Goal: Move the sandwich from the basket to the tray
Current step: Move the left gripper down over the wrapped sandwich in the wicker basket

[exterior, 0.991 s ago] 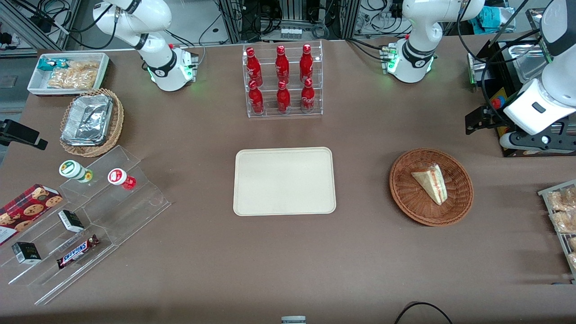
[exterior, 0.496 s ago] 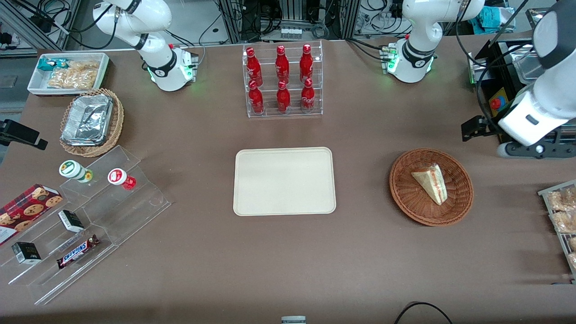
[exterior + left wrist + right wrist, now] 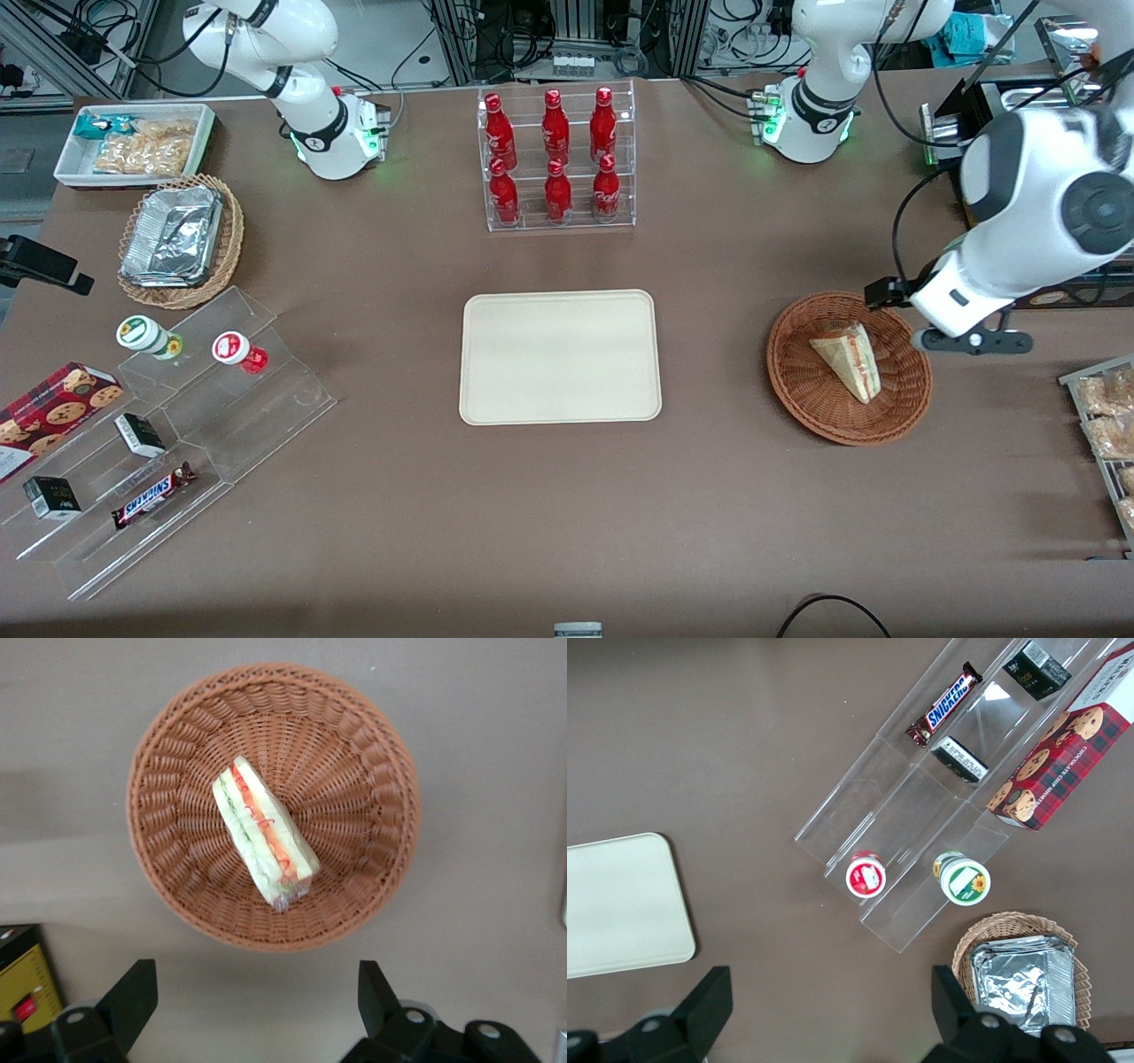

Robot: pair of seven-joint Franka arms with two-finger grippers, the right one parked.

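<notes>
You have one sandwich (image 3: 848, 359) lying in one reddish-brown wicker basket (image 3: 802, 390) and one bare cream tray (image 3: 560, 356) on the counter (image 3: 567, 514). The wrist view alone shows your pincer (image 3: 257, 992) spread wide, holding nothing, above the basket's rim.

bottle rack (image 3: 559, 159): six red bottles | tan basket (image 3: 181, 241): foil containers | white bin (image 3: 135, 143): snacks

Wrapped sandwich (image 3: 849, 357) in basket (image 3: 802, 390), tray (image 3: 560, 356) bare
</notes>
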